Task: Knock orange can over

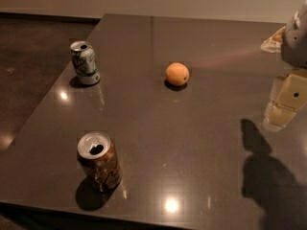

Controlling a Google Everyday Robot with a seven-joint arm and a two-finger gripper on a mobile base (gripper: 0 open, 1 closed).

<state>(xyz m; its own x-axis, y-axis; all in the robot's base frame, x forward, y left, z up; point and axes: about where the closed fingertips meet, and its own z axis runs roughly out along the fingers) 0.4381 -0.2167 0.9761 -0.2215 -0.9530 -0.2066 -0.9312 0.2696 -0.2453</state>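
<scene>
One wide stretch of dark tabletop (192,143) separates the upright orange can (98,161), near the front left edge, from the gripper (283,102) hovering at the far right, which is wide open.

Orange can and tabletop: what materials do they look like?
The orange can: likely thin aluminium, with a bare silver top with a drinking hole and a glossy, coppery printed body. The table: dark and polished, perhaps stone or laminate; it mirrors light spots and the can. The gripper hangs at the right edge above the table, far from the can.
</scene>
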